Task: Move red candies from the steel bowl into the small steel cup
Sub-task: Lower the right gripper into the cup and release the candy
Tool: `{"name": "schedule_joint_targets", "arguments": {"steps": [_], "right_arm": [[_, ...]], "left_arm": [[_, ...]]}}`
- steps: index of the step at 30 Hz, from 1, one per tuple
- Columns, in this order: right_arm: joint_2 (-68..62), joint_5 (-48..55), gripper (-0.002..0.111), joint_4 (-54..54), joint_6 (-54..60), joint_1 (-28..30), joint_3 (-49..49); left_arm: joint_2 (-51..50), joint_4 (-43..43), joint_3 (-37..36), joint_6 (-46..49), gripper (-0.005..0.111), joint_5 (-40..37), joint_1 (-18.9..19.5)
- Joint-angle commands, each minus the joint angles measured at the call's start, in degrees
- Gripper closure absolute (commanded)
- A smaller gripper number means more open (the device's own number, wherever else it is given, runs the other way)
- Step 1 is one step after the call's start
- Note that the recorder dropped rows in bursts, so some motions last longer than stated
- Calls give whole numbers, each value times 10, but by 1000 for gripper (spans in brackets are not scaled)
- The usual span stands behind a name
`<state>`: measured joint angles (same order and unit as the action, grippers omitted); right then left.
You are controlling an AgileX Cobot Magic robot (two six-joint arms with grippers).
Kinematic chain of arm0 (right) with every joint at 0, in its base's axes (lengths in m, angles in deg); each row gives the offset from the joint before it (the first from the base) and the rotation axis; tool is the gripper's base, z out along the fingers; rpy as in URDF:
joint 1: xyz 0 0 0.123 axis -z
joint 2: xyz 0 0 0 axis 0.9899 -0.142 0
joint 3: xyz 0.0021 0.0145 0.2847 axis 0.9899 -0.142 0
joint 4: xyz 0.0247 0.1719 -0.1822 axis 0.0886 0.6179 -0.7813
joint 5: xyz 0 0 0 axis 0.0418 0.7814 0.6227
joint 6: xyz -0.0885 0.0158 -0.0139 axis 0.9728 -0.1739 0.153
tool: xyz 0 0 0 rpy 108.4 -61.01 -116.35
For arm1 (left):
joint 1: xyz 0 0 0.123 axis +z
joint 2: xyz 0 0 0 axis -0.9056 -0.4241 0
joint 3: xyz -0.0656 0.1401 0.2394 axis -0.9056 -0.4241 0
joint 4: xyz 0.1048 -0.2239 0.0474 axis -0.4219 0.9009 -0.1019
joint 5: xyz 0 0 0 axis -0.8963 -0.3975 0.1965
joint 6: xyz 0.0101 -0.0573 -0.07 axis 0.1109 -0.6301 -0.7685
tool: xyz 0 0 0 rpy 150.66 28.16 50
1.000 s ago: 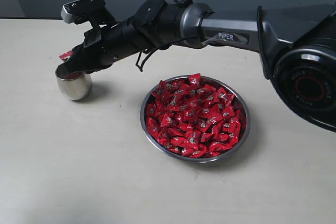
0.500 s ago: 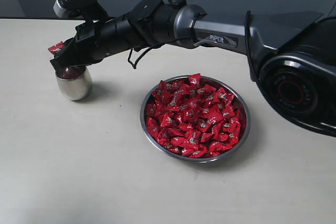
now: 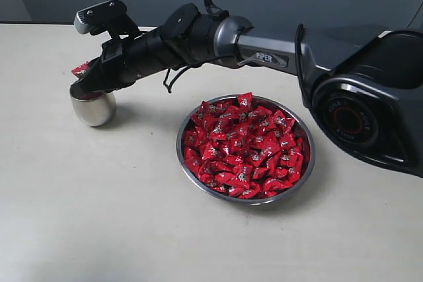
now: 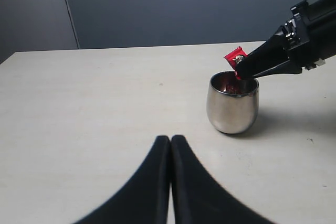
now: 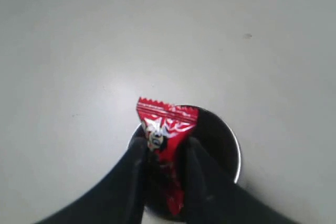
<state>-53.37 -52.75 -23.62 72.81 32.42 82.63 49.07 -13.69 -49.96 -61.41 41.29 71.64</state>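
as the right claw (image 3: 80, 88) grips one candy (image 5: 165, 124), one cup (image 3: 92, 108) sits below.

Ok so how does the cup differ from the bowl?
The bowl is wide and shallow; the cup is narrow, deep and barrel-shaped. The bowl is heaped with red candies; the cup shows only a little red inside. The bowl stands clear; the right jaws hold one candy over the cup. Both are polished steel, upright on the table.
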Motion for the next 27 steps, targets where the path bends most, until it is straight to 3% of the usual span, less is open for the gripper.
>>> {"name": "schedule_joint_targets", "arguments": {"steps": [1,27], "right_arm": [[1,-18,88,-4,-2,3,3],[1,-23,88,-4,-8,3,3]], "left_arm": [[3,1,-2,-1,106,0,0],[3,1,-2,-1,106,0,0]]}}
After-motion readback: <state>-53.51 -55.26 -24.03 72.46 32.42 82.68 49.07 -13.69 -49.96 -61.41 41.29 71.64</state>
